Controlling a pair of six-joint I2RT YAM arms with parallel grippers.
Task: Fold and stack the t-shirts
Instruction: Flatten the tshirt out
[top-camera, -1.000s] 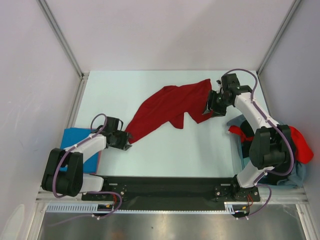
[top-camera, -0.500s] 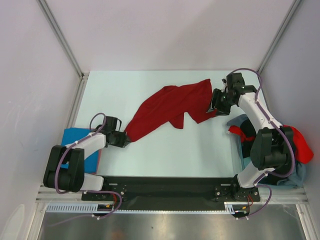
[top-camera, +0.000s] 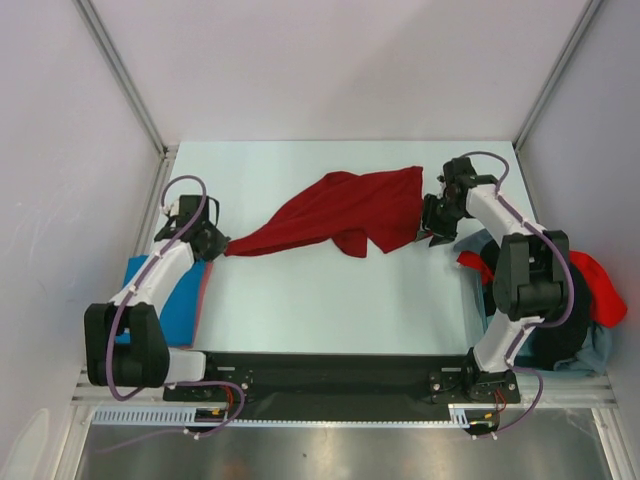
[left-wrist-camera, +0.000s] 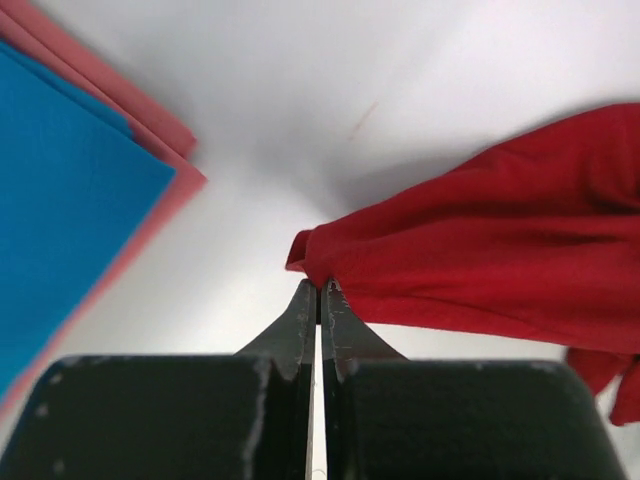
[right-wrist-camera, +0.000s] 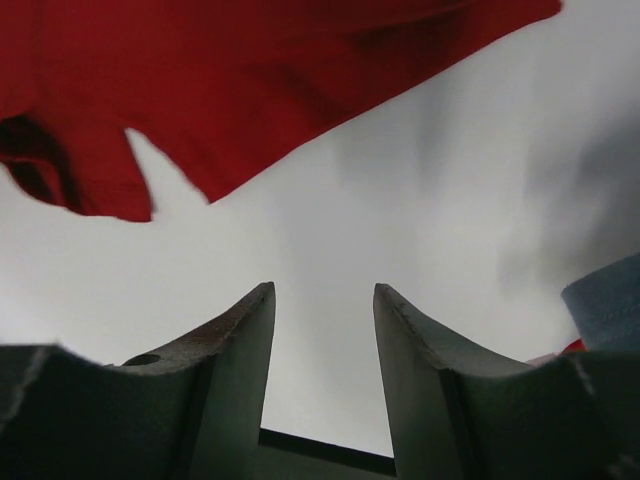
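Left gripper (left-wrist-camera: 320, 288): pressed shut on a corner of the dark red shirt (top-camera: 335, 208).
Right gripper (right-wrist-camera: 322, 300): spread apart near the shirt's other end.

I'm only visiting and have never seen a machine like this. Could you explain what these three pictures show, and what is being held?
The machine is two robot arms, a left arm and a right arm, bolted at the near edge of a table. Each ends in a two-finger gripper. The wide picture comes from a fixed camera above and behind them. The two close-ups come from a small camera on each wrist, looking past that arm's own fingers. A dark red t-shirt is stretched across the table. The left gripper is shut on one corner of it. The right gripper is open near the shirt's other end and holds nothing. At the left sits a folded blue t-shirt on a pinkish layer. At the right lies a heap of unfolded shirts.
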